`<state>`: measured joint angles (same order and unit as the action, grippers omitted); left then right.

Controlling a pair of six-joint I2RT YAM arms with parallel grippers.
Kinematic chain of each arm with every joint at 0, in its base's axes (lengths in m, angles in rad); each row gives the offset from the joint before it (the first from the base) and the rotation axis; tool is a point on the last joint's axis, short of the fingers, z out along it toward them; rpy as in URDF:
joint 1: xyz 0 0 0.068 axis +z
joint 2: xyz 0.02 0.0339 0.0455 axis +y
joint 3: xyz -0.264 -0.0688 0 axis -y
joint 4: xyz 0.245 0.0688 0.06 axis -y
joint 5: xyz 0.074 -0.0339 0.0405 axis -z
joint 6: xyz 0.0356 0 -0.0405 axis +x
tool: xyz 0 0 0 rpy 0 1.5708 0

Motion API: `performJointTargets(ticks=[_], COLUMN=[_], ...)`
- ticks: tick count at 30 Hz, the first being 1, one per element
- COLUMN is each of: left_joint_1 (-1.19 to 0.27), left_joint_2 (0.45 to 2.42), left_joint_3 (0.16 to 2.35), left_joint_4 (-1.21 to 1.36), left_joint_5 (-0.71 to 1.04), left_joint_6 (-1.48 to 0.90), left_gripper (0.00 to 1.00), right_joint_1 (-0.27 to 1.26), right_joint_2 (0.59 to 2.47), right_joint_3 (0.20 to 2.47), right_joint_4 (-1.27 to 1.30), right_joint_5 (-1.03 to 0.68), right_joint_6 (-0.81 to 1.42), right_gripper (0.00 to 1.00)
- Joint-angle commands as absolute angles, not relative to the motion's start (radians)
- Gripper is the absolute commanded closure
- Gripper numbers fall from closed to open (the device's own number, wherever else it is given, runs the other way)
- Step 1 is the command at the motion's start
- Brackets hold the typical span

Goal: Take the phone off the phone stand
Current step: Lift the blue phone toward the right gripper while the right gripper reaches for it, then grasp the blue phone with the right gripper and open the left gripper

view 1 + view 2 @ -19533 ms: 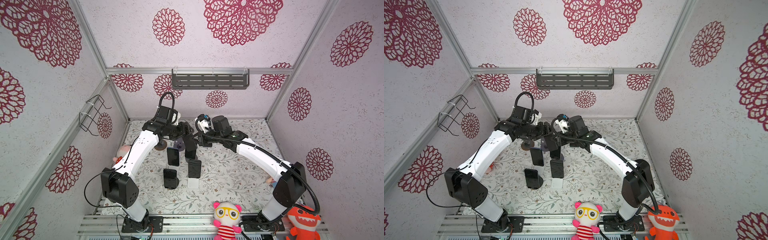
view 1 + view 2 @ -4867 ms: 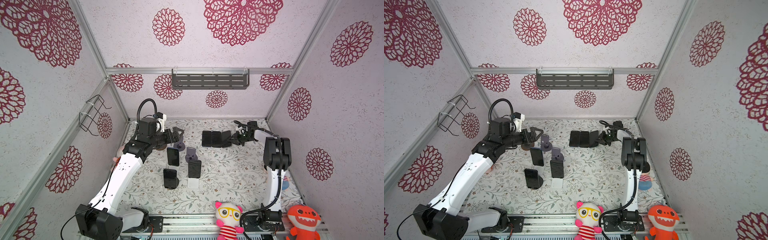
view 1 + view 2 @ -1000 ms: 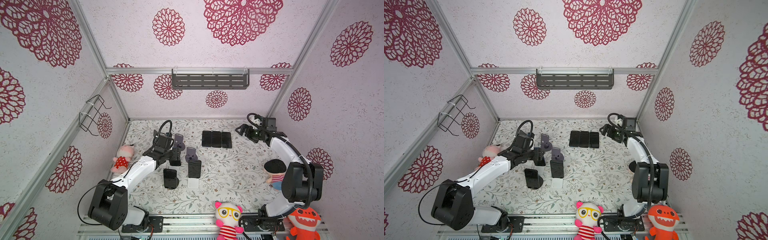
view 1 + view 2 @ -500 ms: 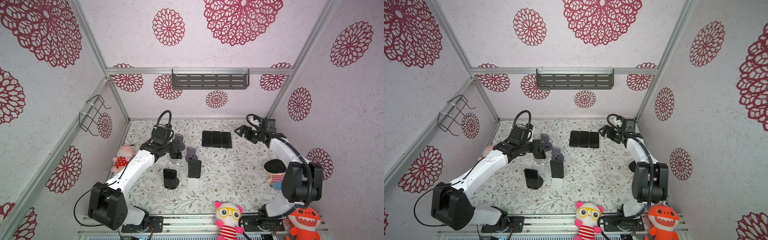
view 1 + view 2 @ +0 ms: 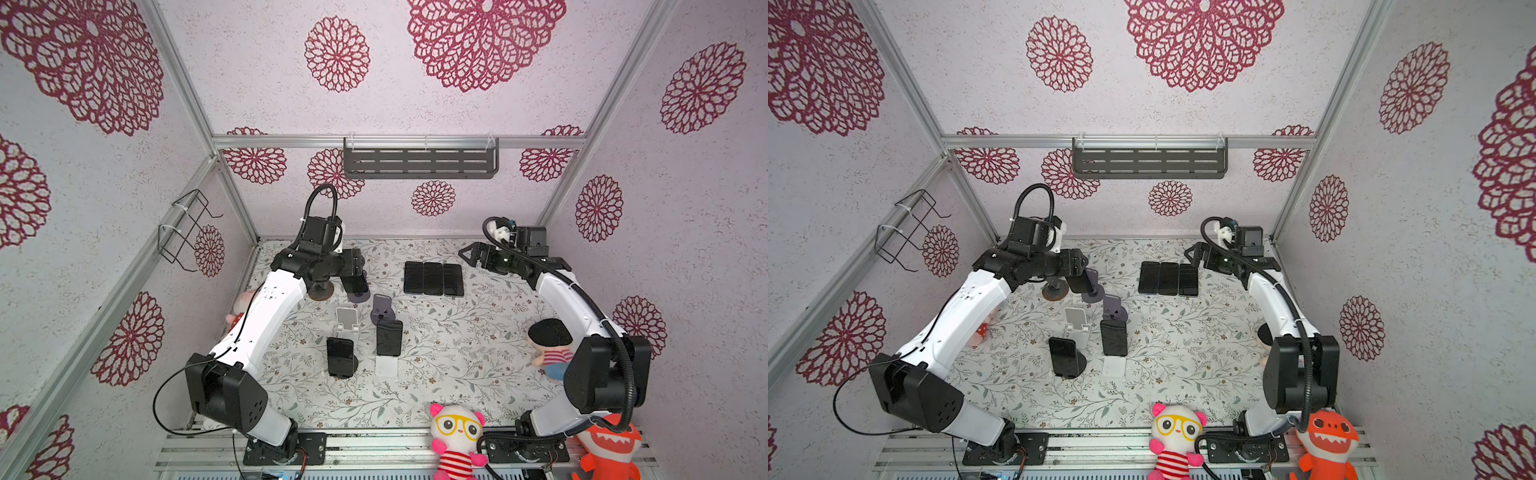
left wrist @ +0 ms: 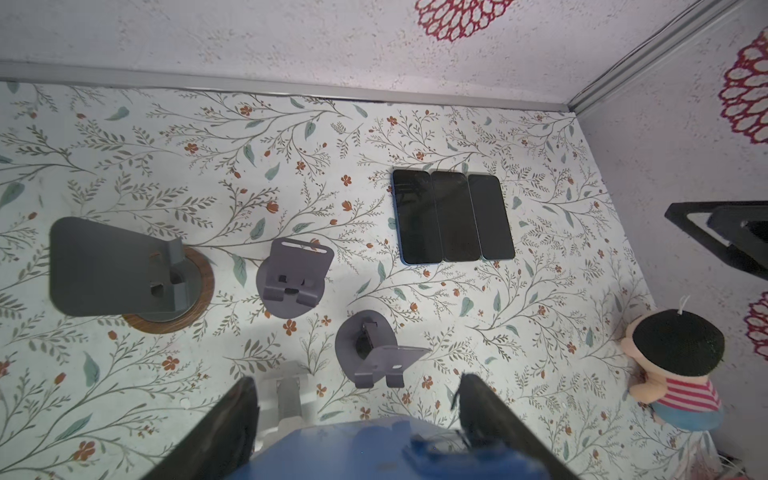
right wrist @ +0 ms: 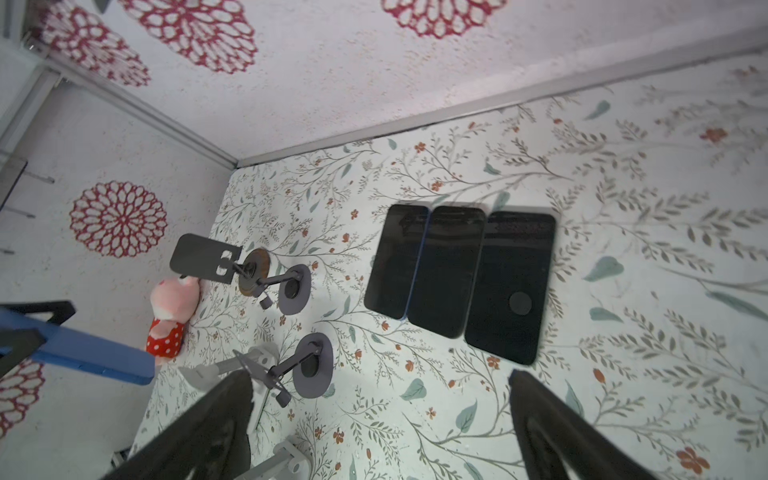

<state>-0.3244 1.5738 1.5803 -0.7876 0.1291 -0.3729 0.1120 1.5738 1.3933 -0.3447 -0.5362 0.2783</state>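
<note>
My left gripper (image 5: pixel 356 281) (image 5: pixel 1080 279) is shut on a blue-backed phone (image 5: pixel 358 286) (image 6: pixel 374 453) and holds it in the air above the stands at the back left. In the right wrist view the phone (image 7: pixel 87 353) shows edge-on as a blue slab. Below it stands the white phone stand (image 5: pixel 347 323) (image 5: pixel 1076 321) (image 6: pixel 287 401), with nothing on it. In the left wrist view the black fingers (image 6: pixel 232 419) press both long edges of the phone. My right gripper (image 5: pixel 469 255) (image 7: pixel 380 376) hangs open and empty at the back right.
Three dark phones (image 5: pixel 433 278) (image 7: pixel 453 274) lie flat side by side near the back wall. Two phones stay on stands (image 5: pixel 340 357) (image 5: pixel 389 337) nearer the front. Empty purple stands (image 5: pixel 382 307) and a wood-based stand (image 5: pixel 320 291) crowd the left. Plush toys (image 5: pixel 548 340) (image 5: pixel 455 432) sit at the edges.
My left gripper has risen off the white stand and moved toward the back wall with the phone in it. The right gripper has barely shifted.
</note>
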Motion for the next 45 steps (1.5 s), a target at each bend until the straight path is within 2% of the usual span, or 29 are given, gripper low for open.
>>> performJointTargets(ticks=[1,9,15,18,21,32,37,43,45], left_joint_1=[-0.307,-0.307,-0.308,-0.309,-0.309,-0.311,-0.311,-0.311,-0.311], left_joint_2=[1.604,1.691,1.729,1.729,1.730,1.728,1.727,1.727,1.727], left_joint_3=[1.648,1.780,1.766,1.739,1.722,1.665,1.649,1.637,1.634], left_joint_4=[-0.816,-0.852,-0.785,-0.731,-0.701,-0.646,-0.634,-0.612,-0.613], left_joint_5=[0.198,0.355,0.501,0.541,0.556,0.558,0.555,0.557,0.557], left_joint_6=[-0.400,-0.465,-0.540,-0.581,-0.599,-0.640,-0.647,-0.657,-0.657], left_gripper=[0.61,0.63,0.66,0.68,0.69,0.69,0.69,0.69,0.69], right_joint_1=[0.187,0.352,0.452,0.493,0.522,0.572,0.578,0.584,0.584], right_joint_2=[1.524,1.587,1.660,1.698,1.727,1.746,1.759,1.781,1.791], right_joint_3=[1.470,1.623,1.704,1.731,1.749,1.657,1.642,1.635,1.640], right_joint_4=[-0.413,-0.500,-0.520,-0.543,-0.567,-0.414,-0.371,-0.335,-0.335], right_joint_5=[-0.569,-0.626,-0.607,-0.573,-0.558,-0.608,-0.613,-0.618,-0.621], right_joint_6=[0.179,0.129,0.104,0.078,0.059,0.075,0.090,0.113,0.114], right_gripper=[0.08,0.27,0.32,0.39,0.46,0.55,0.67,0.69,0.76])
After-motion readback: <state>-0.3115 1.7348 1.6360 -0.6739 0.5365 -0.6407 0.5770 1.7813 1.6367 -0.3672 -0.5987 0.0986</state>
